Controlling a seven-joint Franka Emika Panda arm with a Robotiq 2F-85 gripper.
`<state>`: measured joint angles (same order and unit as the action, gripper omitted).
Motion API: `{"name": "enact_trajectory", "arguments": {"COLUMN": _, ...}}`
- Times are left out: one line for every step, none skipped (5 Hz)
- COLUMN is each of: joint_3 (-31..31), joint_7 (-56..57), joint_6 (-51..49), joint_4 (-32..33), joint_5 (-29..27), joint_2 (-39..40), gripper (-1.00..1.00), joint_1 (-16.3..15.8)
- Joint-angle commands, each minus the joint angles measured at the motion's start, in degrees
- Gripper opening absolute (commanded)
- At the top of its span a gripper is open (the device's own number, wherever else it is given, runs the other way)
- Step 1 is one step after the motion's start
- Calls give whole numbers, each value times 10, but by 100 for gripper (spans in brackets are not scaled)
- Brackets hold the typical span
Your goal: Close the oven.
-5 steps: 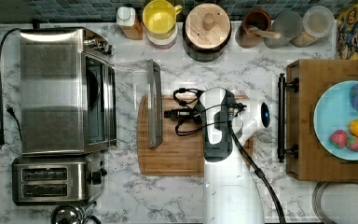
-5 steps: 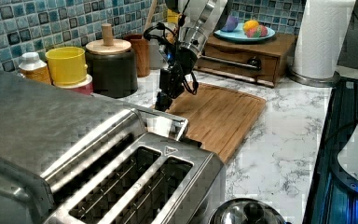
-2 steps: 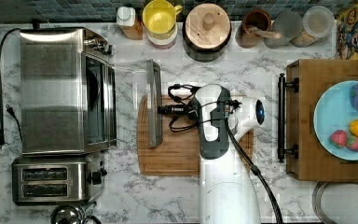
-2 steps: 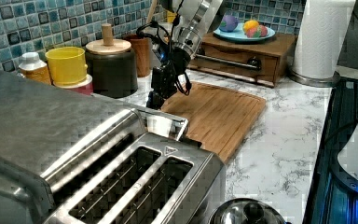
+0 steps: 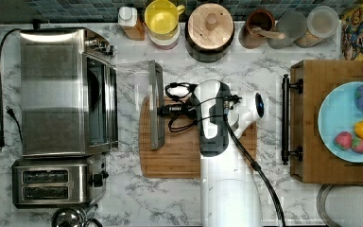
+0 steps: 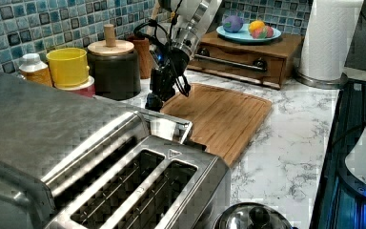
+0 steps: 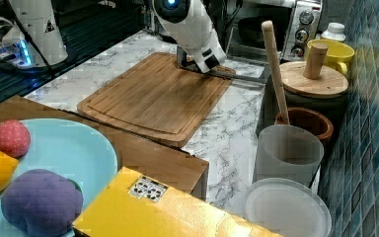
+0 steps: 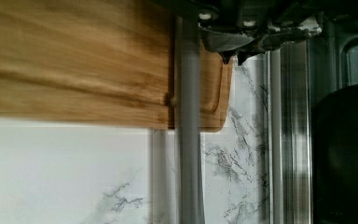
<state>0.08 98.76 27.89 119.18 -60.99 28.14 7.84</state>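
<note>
Closing in on the oven (image 5: 66, 92) door handle (image 5: 156, 105): door's folded flat, bar lying over the cutting board (image 5: 194, 151) edge, oven at the top view's left. Gripper (image 5: 163, 110) sits at the bar, can't tell if fingers are apart or together. Risk: tips slide over the round bar w/o lifting, door drops back; vs 1 s ago the arm's moved toward the top view's left, onto the bar.

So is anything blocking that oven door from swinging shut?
Nothing visible does. The oven door lies open over the cutting board, the gripper is at its bar handle, and the oven mouth looks clear.
</note>
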Motion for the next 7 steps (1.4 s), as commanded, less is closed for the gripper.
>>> {"name": "enact_trajectory", "arguments": {"joint_3": 24, "joint_7": -55, "joint_6": -50, "joint_4": -123, "joint_5": 31, "joint_2": 41, "gripper": -100, "joint_1": -32}}
{"name": "enact_trajectory", "arguments": {"joint_3": 24, "joint_7": -47, "joint_6": -26, "joint_4": -91, "joint_5": 13, "joint_2": 17, "gripper": -100, "joint_1": -44}}
{"name": "enact_trajectory", "arguments": {"joint_3": 29, "joint_7": -42, "joint_6": -20, "joint_4": -70, "joint_5": 0, "joint_2": -12, "gripper": -100, "joint_1": -47}}
{"name": "enact_trajectory", "arguments": {"joint_3": 37, "joint_7": -78, "joint_6": 13, "joint_4": -47, "joint_5": 14, "joint_2": -53, "gripper": -100, "joint_1": -76}}
{"name": "enact_trajectory", "arguments": {"joint_3": 56, "joint_7": -104, "joint_6": 14, "joint_4": -36, "joint_5": 24, "joint_2": -89, "gripper": -100, "joint_1": -91}}
{"name": "enact_trajectory", "arguments": {"joint_3": 78, "joint_7": -116, "joint_6": 22, "joint_4": -22, "joint_5": 30, "joint_2": -129, "gripper": -100, "joint_1": -111}}
{"name": "enact_trajectory", "arguments": {"joint_3": 100, "joint_7": -129, "joint_6": 18, "joint_4": -17, "joint_5": 36, "joint_2": -157, "gripper": -100, "joint_1": -122}}
